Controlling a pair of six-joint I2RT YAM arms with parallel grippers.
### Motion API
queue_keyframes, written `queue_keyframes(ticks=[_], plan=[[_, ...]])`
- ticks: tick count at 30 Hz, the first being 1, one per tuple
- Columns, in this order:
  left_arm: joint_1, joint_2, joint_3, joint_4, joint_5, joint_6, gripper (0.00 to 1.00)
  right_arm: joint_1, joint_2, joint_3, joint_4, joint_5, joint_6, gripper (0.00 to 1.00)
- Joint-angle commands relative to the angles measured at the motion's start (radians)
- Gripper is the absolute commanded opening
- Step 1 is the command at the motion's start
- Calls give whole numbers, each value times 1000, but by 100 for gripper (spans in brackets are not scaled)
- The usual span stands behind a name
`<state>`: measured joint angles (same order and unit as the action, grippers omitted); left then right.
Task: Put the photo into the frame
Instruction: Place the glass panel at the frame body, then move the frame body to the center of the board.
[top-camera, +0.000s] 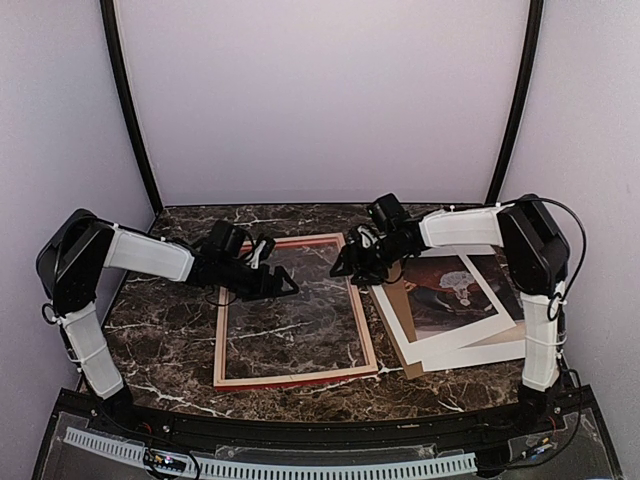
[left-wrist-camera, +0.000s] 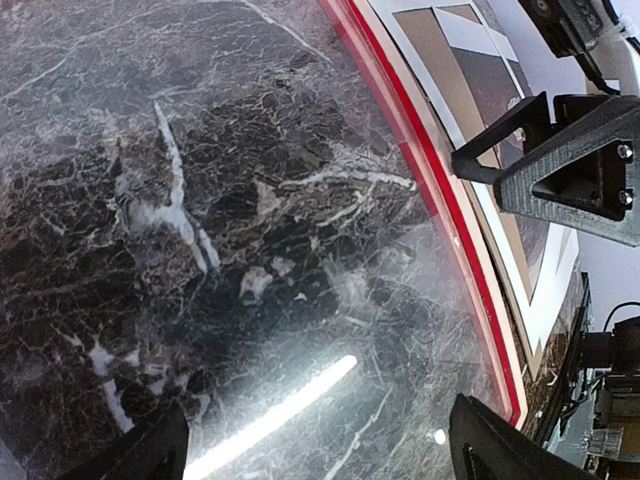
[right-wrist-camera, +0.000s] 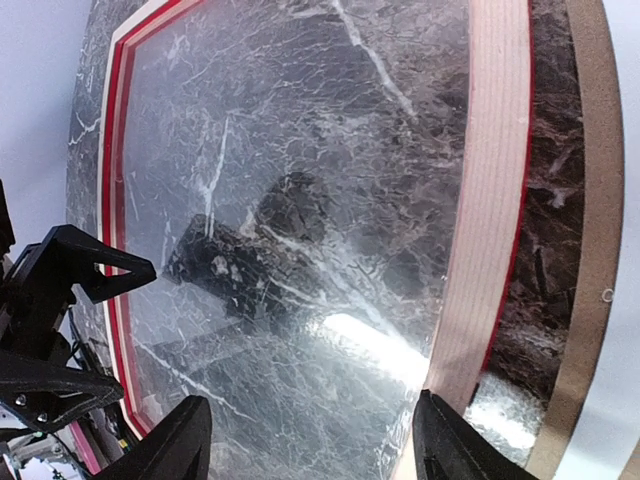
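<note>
Photo (top-camera: 455, 285) lies face up on table (top-camera: 160, 340), right of frame (top-camera: 296, 377), partly over a brown board (top-camera: 392, 300). Judged light, floppy, easily creased, so pinch it at the white margin. Frame lies pale back up. Left claw (top-camera: 283, 288) and right claw (top-camera: 343, 258) gape wide above the frame, holding nothing.

A dark marbled surface (top-camera: 160, 330) spreads beneath the left tool (top-camera: 290, 285) and the right tool (top-camera: 338, 266). Directly under both lies a clear sheet (right-wrist-camera: 300, 130) (glare streaks it). A brown board (right-wrist-camera: 592, 200) edges out just right of the right tool.
</note>
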<state>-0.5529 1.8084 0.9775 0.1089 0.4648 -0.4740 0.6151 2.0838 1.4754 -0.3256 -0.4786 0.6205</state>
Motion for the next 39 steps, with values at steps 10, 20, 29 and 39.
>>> queue_keyframes(ticks=[10,20,29,39], plan=[[-2,-73,-10,-83,-78,53,93,-19,-124,-38,-82,146,-100,70],[4,-205,25,-274,-395,129,96,23,-95,-75,-72,122,-133,70],[134,-206,39,-416,-598,137,97,97,-13,-29,-36,88,-100,69],[191,-136,44,-404,-576,149,92,110,-84,-34,-21,179,-100,69]])
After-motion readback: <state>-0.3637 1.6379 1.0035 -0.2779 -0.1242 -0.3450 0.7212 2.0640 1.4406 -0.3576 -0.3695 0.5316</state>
